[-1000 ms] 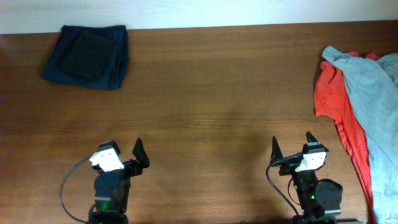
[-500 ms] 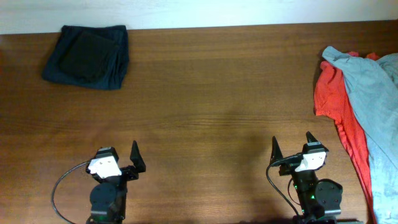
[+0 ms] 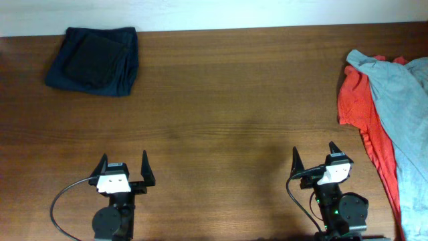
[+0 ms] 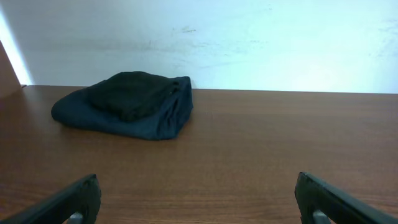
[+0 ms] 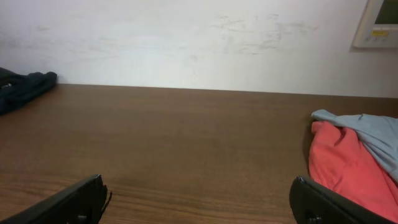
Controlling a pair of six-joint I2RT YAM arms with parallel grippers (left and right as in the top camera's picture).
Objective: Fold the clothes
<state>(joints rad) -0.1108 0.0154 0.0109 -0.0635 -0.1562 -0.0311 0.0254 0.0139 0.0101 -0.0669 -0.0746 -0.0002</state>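
Surface: wooden table (image 3: pixel 221 100) is meeting a pale wall (image 4: pixel 249 37).
Folded clothes: black garment (image 3: pixel 90 59) is lying on a navy one (image 3: pixel 128 67) at 10 o'clock.
Loose clothes: grey-blue garment (image 3: pixel 401 94) is draping over a red one (image 3: pixel 358 107) at 3 o'clock (both crumpled).
Left gripper (image 3: pixel 124 161): is sitting at 7 o'clock, fingers spread, holding nothing.
Right gripper (image 3: pixel 313 152): is sitting at 5 o'clock, fingers spread, holding nothing.

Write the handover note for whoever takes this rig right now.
Grippers: left gripper and right gripper are both open and empty, at the near edge of the table.
Clothes: black garment lies on navy garment, folded, in the far left corner. Red garment and grey-blue garment are heaped at the right edge, grey-blue on top.
Done: the two dark ones look folded.
Left: fold the red and the grey-blue.
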